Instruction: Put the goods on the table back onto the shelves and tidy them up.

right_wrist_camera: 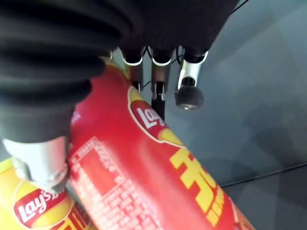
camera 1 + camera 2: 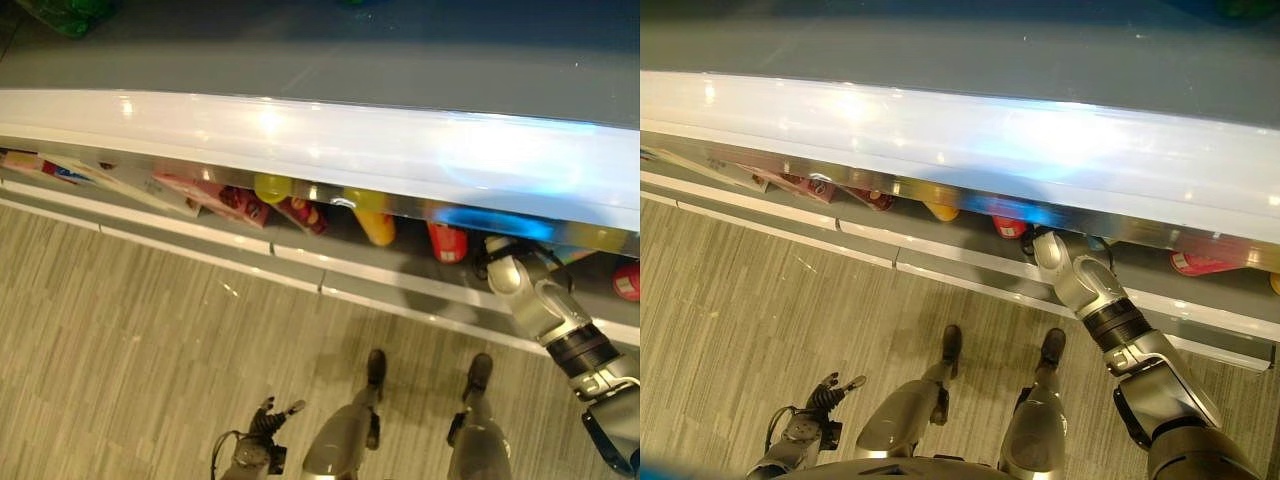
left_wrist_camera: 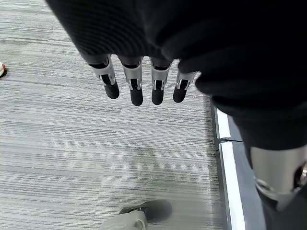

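A red crisp canister [image 1: 158,167] stands on the grey lower shelf, beside a yellow canister [image 1: 33,211]. My right hand [image 1: 157,88] reaches in under the white shelf edge [image 2: 350,140]. Its fingers curl over the red canister and its thumb [image 1: 41,163] presses the other side. From above, a red canister [image 2: 447,242] and a yellow canister [image 2: 378,225] show just past that edge, left of my right wrist [image 2: 505,275]. My left hand [image 2: 262,420] hangs low over the floor with straight fingers [image 3: 136,91] and holds nothing.
Red and pink packets [image 2: 215,195] and flat packs [image 2: 60,170] lie further left on the same shelf. Another red canister [image 2: 627,282] sits at the far right. A white bottom rail [image 2: 300,260] borders the striped floor.
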Available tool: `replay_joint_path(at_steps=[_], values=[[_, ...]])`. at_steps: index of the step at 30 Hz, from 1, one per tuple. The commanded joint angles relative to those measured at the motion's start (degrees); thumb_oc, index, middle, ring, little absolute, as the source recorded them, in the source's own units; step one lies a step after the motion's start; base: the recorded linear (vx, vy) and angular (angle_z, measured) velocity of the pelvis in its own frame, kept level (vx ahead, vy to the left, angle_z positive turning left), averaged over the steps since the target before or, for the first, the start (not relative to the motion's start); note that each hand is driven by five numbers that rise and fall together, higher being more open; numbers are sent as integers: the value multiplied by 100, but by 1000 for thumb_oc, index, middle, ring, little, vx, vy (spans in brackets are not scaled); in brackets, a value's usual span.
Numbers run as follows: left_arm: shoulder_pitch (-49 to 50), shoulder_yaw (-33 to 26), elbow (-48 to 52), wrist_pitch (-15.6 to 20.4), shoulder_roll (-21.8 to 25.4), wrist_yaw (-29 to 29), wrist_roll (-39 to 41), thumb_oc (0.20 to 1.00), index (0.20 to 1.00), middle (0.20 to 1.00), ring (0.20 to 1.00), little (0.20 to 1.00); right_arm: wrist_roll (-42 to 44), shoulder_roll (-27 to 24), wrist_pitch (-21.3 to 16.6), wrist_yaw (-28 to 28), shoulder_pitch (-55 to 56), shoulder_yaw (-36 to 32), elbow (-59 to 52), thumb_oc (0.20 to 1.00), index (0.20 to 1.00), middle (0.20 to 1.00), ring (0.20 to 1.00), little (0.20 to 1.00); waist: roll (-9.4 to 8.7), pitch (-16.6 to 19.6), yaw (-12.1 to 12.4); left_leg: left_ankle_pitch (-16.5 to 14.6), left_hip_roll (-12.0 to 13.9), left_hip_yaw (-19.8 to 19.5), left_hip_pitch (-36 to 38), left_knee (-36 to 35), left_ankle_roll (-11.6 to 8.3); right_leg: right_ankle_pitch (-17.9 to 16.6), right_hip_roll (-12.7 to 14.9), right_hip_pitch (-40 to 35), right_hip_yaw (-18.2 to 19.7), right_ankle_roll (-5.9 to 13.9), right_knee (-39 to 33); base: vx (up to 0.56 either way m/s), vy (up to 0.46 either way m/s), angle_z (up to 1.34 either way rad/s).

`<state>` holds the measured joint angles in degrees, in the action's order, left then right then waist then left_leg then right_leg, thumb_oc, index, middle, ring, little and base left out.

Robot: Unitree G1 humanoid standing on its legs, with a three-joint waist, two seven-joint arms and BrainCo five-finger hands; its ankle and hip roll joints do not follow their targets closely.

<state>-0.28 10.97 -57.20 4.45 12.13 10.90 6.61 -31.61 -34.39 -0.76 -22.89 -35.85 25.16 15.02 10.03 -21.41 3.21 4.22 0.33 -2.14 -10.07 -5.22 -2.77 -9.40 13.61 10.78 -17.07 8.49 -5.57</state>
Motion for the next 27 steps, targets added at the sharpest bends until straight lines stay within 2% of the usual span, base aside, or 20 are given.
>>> replay_joint_path(at_steps=[1, 3, 4, 5, 6, 14, 27], values=[[-196, 276, -485, -21, 178, 116, 216, 1000, 1000, 1000, 1000, 1000, -178, 76, -88, -143, -371, 185, 76, 200, 200, 200, 200, 200, -198, 175, 51, -150, 141, 207, -222, 22, -262, 450, 479, 21, 363, 384, 541, 0, 0, 0], [-188, 275, -493, -20, 180, 118, 212, 1000, 1000, 1000, 1000, 1000, -182, 86, -87, -160, -356, 182, 87, 200, 200, 200, 200, 200, -204, 180, 41, -154, 139, 206, -214, 22, -260, 448, 481, 21, 373, 383, 542, 0, 0, 0], [-188, 271, -500, -21, 182, 123, 210, 1000, 1000, 1000, 1000, 1000, -185, 91, -83, -166, -350, 180, 88, 401, 401, 401, 401, 401, -206, 182, 38, -156, 139, 209, -212, 22, -259, 451, 482, 22, 372, 383, 546, 0, 0, 0], [-186, 265, -500, -21, 184, 127, 215, 1000, 1000, 1000, 1000, 1000, -192, 105, -78, -181, -334, 161, 80, 925, 925, 925, 925, 925, -209, 182, 42, -157, 140, 215, -209, 22, -260, 453, 483, 18, 373, 382, 549, 0, 0, 0], [-185, 266, -500, -21, 185, 127, 215, 1000, 1000, 1000, 1000, 1000, -193, 105, -78, -181, -332, 160, 79, 1000, 1000, 1000, 1000, 1000, -209, 182, 43, -157, 140, 216, -208, 22, -260, 453, 483, 17, 374, 382, 549, 0, 0, 0], [-239, 257, -507, -34, 173, 171, 190, 1000, 1000, 1000, 1000, 1000, -236, 165, -89, -245, -229, 112, -52, 1000, 1000, 1000, 1000, 1000, -236, 191, 8, -172, 144, 234, -196, 22, -259, 444, 494, 13, 378, 393, 546, -2, 0, 0], [-336, 153, -544, -106, 197, 243, 156, 1000, 1000, 1000, 1000, 1000, -221, 185, -295, -217, 135, -26, -1198, 1000, 1000, 1000, 1000, 1000, -374, 317, -129, -243, 227, 325, -31, 22, -284, 475, 433, -125, 416, 374, 489, -5, 1, -5]])
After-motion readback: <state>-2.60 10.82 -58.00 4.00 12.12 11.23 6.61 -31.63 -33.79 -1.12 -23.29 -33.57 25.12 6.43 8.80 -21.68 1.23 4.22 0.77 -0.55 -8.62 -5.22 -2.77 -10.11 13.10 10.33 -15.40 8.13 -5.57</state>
